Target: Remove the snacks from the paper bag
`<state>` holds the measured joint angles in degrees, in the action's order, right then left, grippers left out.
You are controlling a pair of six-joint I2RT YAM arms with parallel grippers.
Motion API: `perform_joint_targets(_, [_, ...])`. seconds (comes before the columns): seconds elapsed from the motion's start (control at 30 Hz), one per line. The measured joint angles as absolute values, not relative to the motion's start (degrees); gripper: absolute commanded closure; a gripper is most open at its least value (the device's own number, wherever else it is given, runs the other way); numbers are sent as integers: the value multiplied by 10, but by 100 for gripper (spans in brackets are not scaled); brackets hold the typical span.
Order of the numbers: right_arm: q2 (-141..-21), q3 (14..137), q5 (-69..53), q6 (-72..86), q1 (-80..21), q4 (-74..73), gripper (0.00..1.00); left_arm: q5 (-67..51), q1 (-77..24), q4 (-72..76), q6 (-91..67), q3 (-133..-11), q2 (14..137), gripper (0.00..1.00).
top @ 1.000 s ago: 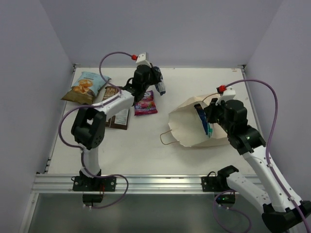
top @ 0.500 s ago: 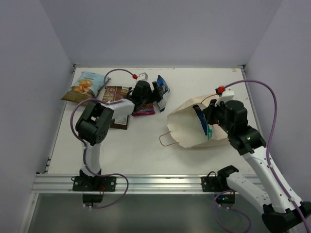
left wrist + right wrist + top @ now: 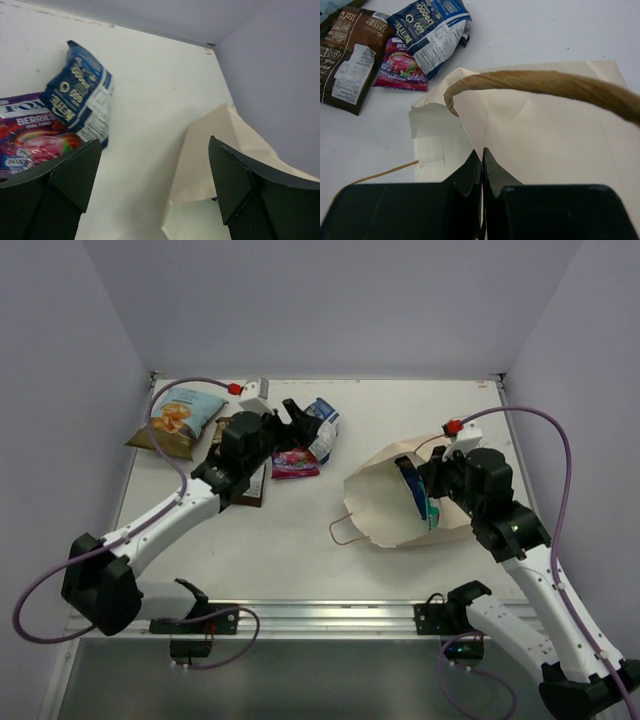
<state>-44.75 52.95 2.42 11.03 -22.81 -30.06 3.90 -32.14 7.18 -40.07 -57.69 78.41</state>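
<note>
My left gripper [image 3: 297, 425] [image 3: 154, 142] stands open and empty just left of a blue-and-white packet [image 3: 322, 427] [image 3: 80, 97] lying on the table. The packet leans over a magenta packet [image 3: 295, 462] [image 3: 30, 132]. A dark brown packet [image 3: 250, 485] [image 3: 347, 60] lies partly under the left arm, and a light blue-and-tan chip bag [image 3: 175, 420] sits at the far left. The beige paper bag [image 3: 385, 505] [image 3: 545, 145] lies at the right, mouth open. My right gripper [image 3: 430, 483] [image 3: 482, 154] is shut on its upper wall. A blue packet [image 3: 411, 483] and a teal one [image 3: 431, 512] show inside.
A brown cord handle [image 3: 545, 85] arches over the right wrist view, and the other handle [image 3: 345, 530] lies on the table in front of the bag. Lavender walls enclose the white table [image 3: 300, 550] on three sides.
My left gripper opened and let go of the blue-and-white packet, which now lies beside the magenta one. The left arm drew back and higher. The right arm and bag barely moved.
</note>
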Motion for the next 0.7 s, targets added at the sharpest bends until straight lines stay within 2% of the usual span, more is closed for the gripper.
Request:
perform_joint_targets(0.07, [-442, 529, 15, 104, -228, -301, 100, 62, -354, 64, -406, -564, 735, 5])
perform_joint_targets(0.17, [-442, 533, -1, 100, -228, -300, 100, 110, -461, 59, -428, -557, 699, 6])
perform_joint_targets(0.37, [-447, 533, -11, 101, -228, -291, 100, 216, -667, 69, -526, -518, 725, 9])
perform_joint_targets(0.5, [-447, 529, -14, 109, -228, -277, 100, 270, -709, 83, -580, -524, 814, 6])
perform_joint_targets(0.7, [-448, 522, -29, 122, -228, -272, 100, 308, -713, 114, -611, -546, 925, 3])
